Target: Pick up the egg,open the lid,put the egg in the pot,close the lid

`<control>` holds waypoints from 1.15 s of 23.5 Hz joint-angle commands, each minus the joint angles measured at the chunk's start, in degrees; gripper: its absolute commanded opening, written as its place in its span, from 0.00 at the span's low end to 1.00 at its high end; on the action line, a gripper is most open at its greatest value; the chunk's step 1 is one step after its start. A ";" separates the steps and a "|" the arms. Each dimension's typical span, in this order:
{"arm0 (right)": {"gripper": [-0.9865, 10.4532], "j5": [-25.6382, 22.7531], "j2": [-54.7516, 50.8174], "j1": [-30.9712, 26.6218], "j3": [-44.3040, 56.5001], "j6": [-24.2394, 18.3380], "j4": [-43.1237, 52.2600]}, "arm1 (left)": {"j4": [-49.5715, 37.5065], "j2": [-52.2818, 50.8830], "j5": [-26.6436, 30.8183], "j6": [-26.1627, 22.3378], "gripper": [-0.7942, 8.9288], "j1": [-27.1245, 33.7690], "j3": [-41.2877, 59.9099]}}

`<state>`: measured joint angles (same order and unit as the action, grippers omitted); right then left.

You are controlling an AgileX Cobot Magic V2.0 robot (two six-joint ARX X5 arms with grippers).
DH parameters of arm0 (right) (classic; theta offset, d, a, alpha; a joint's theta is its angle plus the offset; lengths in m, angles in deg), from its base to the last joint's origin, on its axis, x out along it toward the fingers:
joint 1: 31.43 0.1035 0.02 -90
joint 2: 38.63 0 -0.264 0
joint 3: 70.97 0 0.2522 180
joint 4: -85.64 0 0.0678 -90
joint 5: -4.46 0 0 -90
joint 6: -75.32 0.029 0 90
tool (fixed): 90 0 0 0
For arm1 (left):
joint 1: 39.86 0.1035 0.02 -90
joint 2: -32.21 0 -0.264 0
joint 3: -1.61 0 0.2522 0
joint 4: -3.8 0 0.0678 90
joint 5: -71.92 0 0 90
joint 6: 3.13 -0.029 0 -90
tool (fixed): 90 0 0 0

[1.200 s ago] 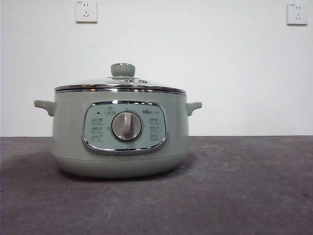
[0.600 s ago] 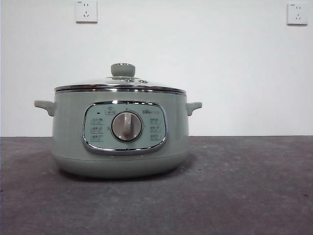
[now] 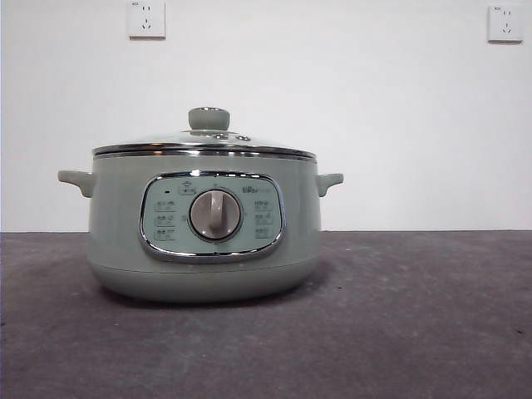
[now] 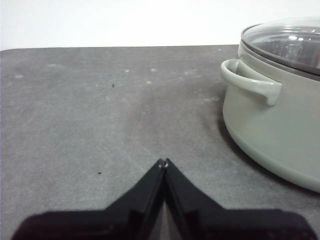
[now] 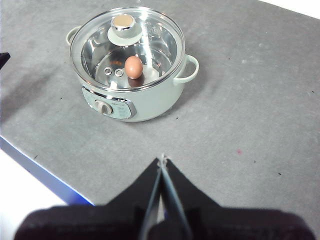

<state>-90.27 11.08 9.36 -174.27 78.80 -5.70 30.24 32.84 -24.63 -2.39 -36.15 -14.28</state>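
Observation:
The pale sage-green pot (image 3: 204, 229) stands on the dark table left of centre, its dial facing the front camera. The glass lid (image 3: 204, 143) with its green knob (image 3: 209, 118) sits shut on the pot. From high up, the right wrist view shows the reddish-brown egg (image 5: 133, 66) lying inside the pot (image 5: 131, 95) under the lid (image 5: 127, 47). My right gripper (image 5: 162, 161) hangs shut and holds nothing, well above the table. Low over the table beside the pot's handle (image 4: 249, 82), my left gripper (image 4: 163, 163) is shut and holds nothing.
Grey table top (image 3: 416, 316) stretches to the right of the pot and in front of it. The table's near edge (image 5: 45, 172) shows in the right wrist view. Two wall sockets (image 3: 146, 18) hang on the white wall behind.

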 commanded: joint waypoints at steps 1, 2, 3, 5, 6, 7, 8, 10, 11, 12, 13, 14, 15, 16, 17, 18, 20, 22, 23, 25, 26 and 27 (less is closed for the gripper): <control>0.09 -0.22 0.02 0.07 0.44 0.59 -1.40 | -0.55 0.31 0.17 0.57 0.08 0.17 0.66; 0.09 -0.22 0.02 0.07 0.44 0.59 -1.40 | -0.55 0.33 0.17 0.57 0.08 0.17 0.66; 0.09 -0.22 0.02 0.07 0.44 0.59 -1.42 | -0.55 0.37 0.17 0.57 0.08 0.17 0.66; 0.09 -0.22 0.02 0.07 0.44 0.59 -1.40 | -0.55 0.52 0.17 0.57 0.08 0.17 0.66; 0.09 -0.22 0.02 0.07 0.44 0.59 -1.40 | -0.55 0.52 0.17 0.57 0.08 0.17 0.66; 0.09 -0.22 0.02 0.07 0.44 0.59 -1.40 | -0.55 0.57 0.17 0.57 0.08 0.17 0.66; 0.09 -0.22 0.02 0.07 0.44 0.59 -1.40 | -0.55 0.61 0.17 0.57 0.08 0.17 0.66; 0.09 -0.22 0.02 0.07 0.44 0.55 -1.42 | -0.55 0.63 0.17 0.57 0.08 0.17 0.66; 0.09 -0.33 -0.04 -0.15 0.44 0.57 -1.38 | -0.55 0.63 0.17 0.57 0.08 0.17 0.66; 0.09 -1.68 -0.63 -1.33 0.44 -1.27 -1.33 | -0.55 0.63 0.17 0.57 0.08 0.15 0.66; 0.09 -2.82 -1.70 -3.10 0.44 -2.54 -1.33 | -0.55 0.63 0.17 0.57 0.08 0.17 0.66; 0.09 -2.75 -2.82 -5.51 0.50 -2.95 -0.61 | -0.55 0.63 0.17 0.57 0.08 0.17 0.66; 0.09 -2.25 -4.42 -8.61 0.87 -2.86 1.49 | -0.55 0.63 0.20 0.57 0.08 0.17 0.66; 0.09 -0.77 -6.51 -12.28 2.21 -2.86 5.27 | -0.55 0.63 0.17 0.57 0.08 0.17 0.66; 0.09 1.11 -9.16 -16.26 4.61 -3.39 10.03 | -0.55 0.63 0.17 0.57 0.08 0.17 0.66; 0.09 2.45 -12.33 -20.11 7.96 -4.11 14.82 | -0.55 0.63 0.17 0.57 0.08 0.17 0.66; 0.09 2.49 -18.84 -26.64 16.79 -5.97 23.89 | -0.55 0.63 0.17 0.57 0.08 0.17 0.66; 0.09 2.45 -25.20 -31.67 27.98 -8.37 33.62 | -0.55 0.63 0.17 0.57 0.08 0.17 0.66; 0.09 2.51 -28.26 -33.81 34.14 -8.26 38.73 | -0.55 0.63 0.17 0.57 0.08 0.17 0.66; 0.09 3.63 -32.26 -36.30 43.04 -7.52 45.64 | -0.55 0.63 0.17 0.57 0.08 0.17 0.66; 0.09 4.00 -33.79 -37.16 46.82 -6.82 48.46 | -0.55 0.63 0.17 0.57 0.08 0.17 0.66; 0.09 4.09 -35.50 -37.97 51.15 -5.81 51.58 | -0.55 0.63 0.17 0.57 0.08 0.17 0.66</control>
<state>-86.42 -23.38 -28.25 -127.91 71.94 43.46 30.24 33.49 -24.63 -2.39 -36.15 -14.28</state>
